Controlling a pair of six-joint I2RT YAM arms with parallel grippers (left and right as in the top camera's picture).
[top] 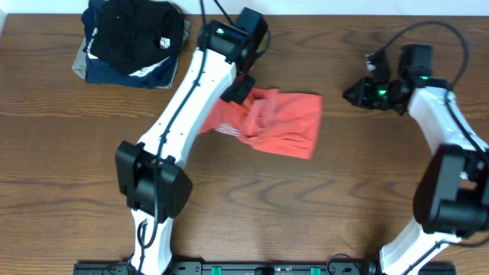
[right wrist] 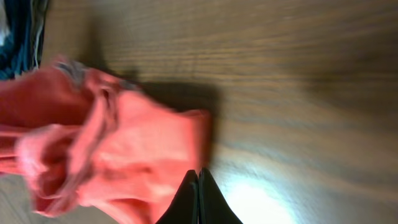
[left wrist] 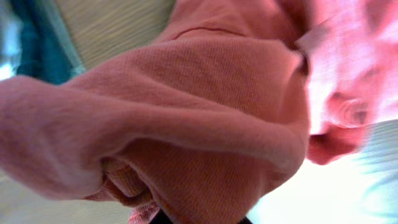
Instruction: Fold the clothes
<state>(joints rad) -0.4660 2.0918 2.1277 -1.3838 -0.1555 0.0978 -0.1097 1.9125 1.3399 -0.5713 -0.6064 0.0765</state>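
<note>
As the desk (top: 321,206) runs away from the arm bases at its near edge, the red-orange T-shirt (top: 283,122) lies bunched near the middle, its right part flat on the wood. At its far left corner the left end effector (top: 238,90) is closed on a gathered fold of the cloth, which fills the left wrist view. Right of the shirt and apart from it, the right end effector (top: 355,93) is pressed shut on nothing. In the far left corner sits a stack of dark folded garments (top: 130,42).
</note>
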